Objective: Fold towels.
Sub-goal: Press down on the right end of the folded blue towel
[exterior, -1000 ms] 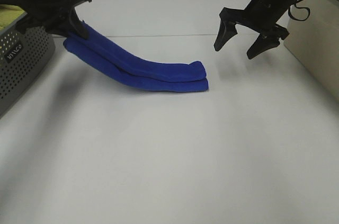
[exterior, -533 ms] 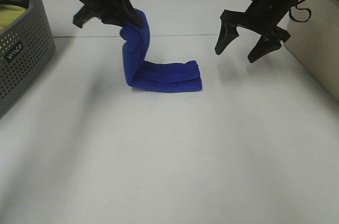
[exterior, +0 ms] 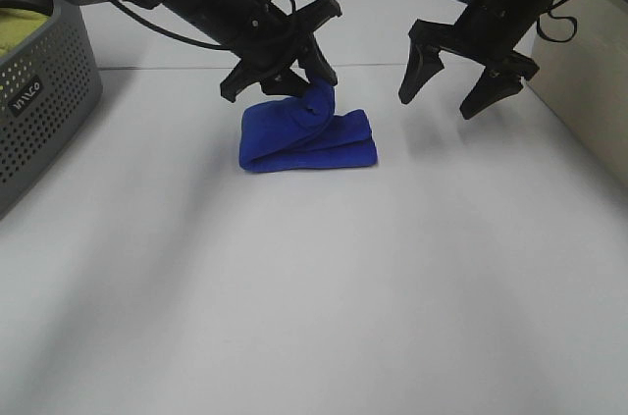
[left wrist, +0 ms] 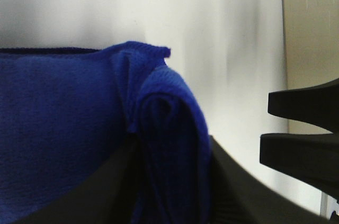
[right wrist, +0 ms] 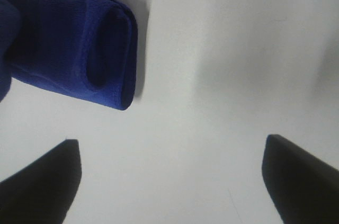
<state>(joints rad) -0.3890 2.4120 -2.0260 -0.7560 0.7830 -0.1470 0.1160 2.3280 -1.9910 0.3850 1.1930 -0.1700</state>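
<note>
A blue towel (exterior: 306,136) lies folded on the white table (exterior: 314,278) at the back middle. My left gripper (exterior: 312,91) is shut on the towel's free end and holds it over the folded stack, near its right part. In the left wrist view the blue towel (left wrist: 79,139) is pinched between the dark fingers (left wrist: 238,187). My right gripper (exterior: 449,91) is open and empty, hovering above the table to the right of the towel. The right wrist view shows the towel's folded end (right wrist: 79,49) beyond its spread fingertips (right wrist: 299,181).
A grey perforated basket (exterior: 44,101) with yellow cloth inside stands at the left edge. A beige box (exterior: 589,72) stands at the right edge.
My left gripper has carried the towel's far end from the left, up and over to the right, doubling the long strip onto itself. The right gripper has hardly moved.
</note>
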